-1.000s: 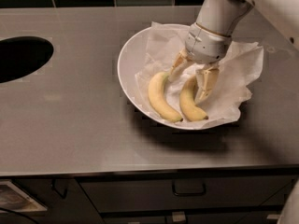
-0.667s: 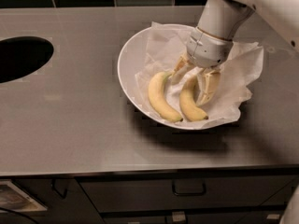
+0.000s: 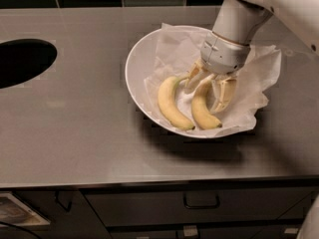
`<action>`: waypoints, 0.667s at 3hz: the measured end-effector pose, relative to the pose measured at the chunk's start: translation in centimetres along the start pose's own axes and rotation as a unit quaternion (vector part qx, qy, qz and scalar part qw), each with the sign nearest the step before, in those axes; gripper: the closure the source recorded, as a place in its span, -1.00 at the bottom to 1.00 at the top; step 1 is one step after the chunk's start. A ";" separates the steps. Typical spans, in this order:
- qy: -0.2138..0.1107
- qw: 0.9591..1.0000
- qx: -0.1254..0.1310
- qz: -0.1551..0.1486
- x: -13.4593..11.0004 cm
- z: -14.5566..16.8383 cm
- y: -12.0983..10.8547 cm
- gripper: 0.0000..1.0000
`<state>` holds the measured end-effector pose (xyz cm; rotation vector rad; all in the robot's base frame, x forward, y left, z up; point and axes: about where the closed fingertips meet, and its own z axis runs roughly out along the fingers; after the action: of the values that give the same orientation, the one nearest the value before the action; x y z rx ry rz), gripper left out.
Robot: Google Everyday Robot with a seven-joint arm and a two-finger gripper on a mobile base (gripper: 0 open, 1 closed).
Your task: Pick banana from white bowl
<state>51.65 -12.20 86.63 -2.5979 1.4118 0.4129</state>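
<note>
The white bowl (image 3: 137,63) sits on the grey counter, lined with crumpled white paper (image 3: 259,73). Two yellow bananas lie side by side in it. The banana (image 3: 203,111) is the right one; its upper end and stem are hidden among my gripper's fingers. The other banana (image 3: 171,103) lies to its left with a short hooked stem. My gripper (image 3: 208,86) reaches down into the bowl from the upper right. It is open, with one finger on each side of the right banana's upper end, and it is not closed on it.
A dark round opening (image 3: 22,61) is set into the counter at the far left. Dark tiles run along the back wall. Cabinet drawers with handles (image 3: 202,201) are below the counter's front edge.
My gripper has sunk slightly lower into the bowl over the right banana's upper end. The bananas and the bowl have not moved.
</note>
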 end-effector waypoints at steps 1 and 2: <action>0.000 1.000 -0.005 0.000 0.1 0.1 0.0 -0.18; 0.007 1.000 -0.028 -0.006 0.4 1.5 -0.5 -0.20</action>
<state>52.01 -11.89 85.10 -2.6584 1.4070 0.4399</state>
